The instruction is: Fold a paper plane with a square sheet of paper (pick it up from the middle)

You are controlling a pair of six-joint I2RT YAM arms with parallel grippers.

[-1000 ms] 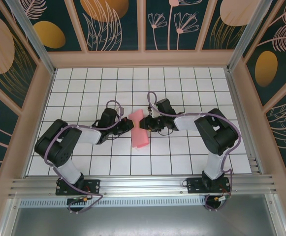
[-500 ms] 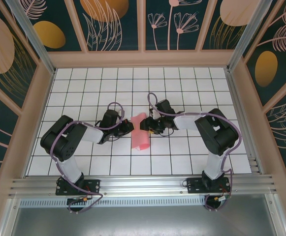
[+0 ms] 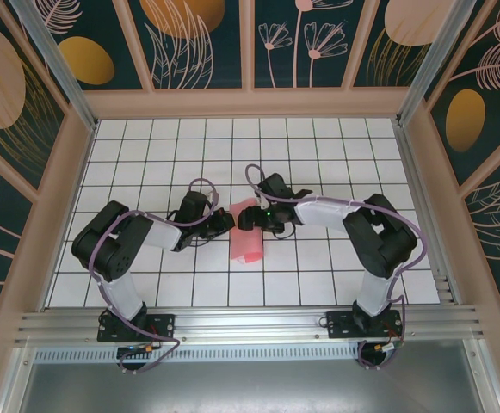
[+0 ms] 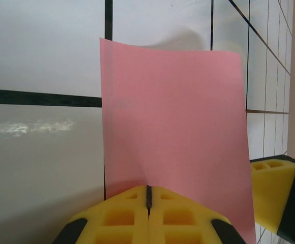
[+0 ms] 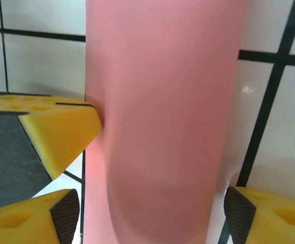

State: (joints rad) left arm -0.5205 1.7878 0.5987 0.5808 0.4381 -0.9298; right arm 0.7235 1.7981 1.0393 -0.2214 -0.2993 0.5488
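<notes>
Roughly: just right of left gripper (image 4: 148, 190), yellow pad (image 4: 271, 188) of right gripper (image 5: 152, 203), just beside the edge of square sheet of paper (image 4: 172, 117). Under both, white gridded table (image 4: 40, 152). Left gripper clamped on sheet's near edge, pink sheet standing ahead of its fingertips. Right gripper spread wide, bowed sheet between its fingers.

The left arm (image 3: 116, 249) and the right arm (image 3: 374, 232) look the same — black, chunky joints with white tubes between them. A thin purple cable (image 3: 200, 182) loops along each one. Each stands on a black base (image 3: 136, 327). The left gripper (image 4: 148, 195) and right gripper (image 5: 152, 195) have yellow pads with square holes — and dark backs.
</notes>
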